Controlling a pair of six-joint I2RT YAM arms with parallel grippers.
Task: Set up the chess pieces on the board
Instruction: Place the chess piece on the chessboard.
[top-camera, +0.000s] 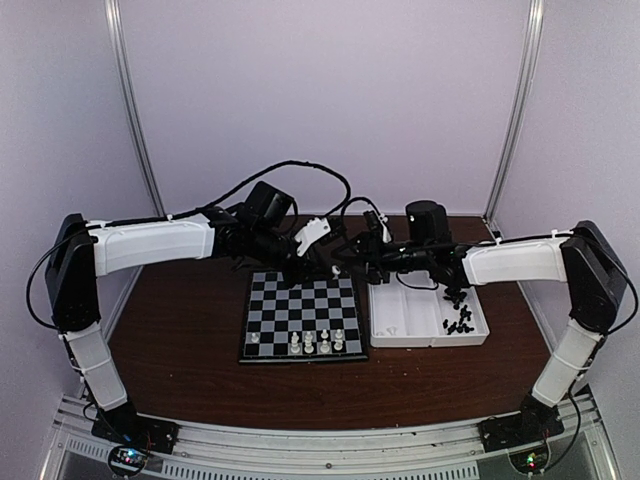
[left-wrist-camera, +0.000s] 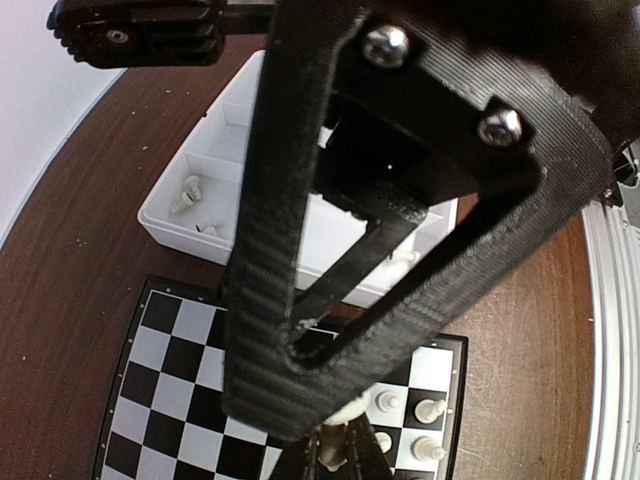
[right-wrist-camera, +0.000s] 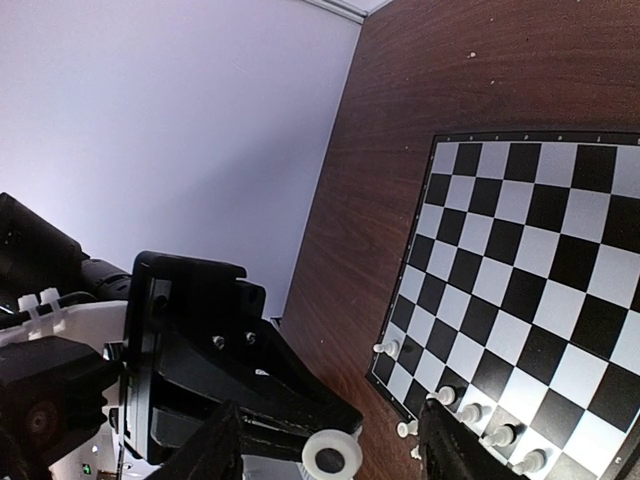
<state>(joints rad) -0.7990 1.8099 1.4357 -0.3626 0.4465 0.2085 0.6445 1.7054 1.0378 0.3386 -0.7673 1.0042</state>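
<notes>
Lilac walls close round a dark wooden surface (top-camera: 180, 350), and at its middle lies the chessboard (top-camera: 290, 300) with a white multi-compartment tray (top-camera: 428, 343) just beside it on the right of the overhead frame.

You are early in the job. A handful of white pieces (top-camera: 318, 343) stands in the two rows at the bottom edge of the chessboard, bunched toward its lower right, with one alone near the lower-left corner. Every other square shows bare. The black pieces (top-camera: 460, 318) lie heaped in the tray's right compartment, none of them on the chessboard, and a few spare white figures (left-wrist-camera: 188, 193) lie in another compartment. So part of the white side and the whole black side are left to place.

Your left tool (left-wrist-camera: 330, 445) hangs over the chessboard at the bottom of its wrist view, its fingers drawn nearly together on a pale figure (left-wrist-camera: 347, 408) that looks like a white chess piece. The standing white pieces are near it, toward the lower right of that frame.

Your right tool (right-wrist-camera: 330, 420) has its fingers spread wide and grips no chess piece. The chessboard fills the right of its view, with one fingertip across its lower edge.
</notes>
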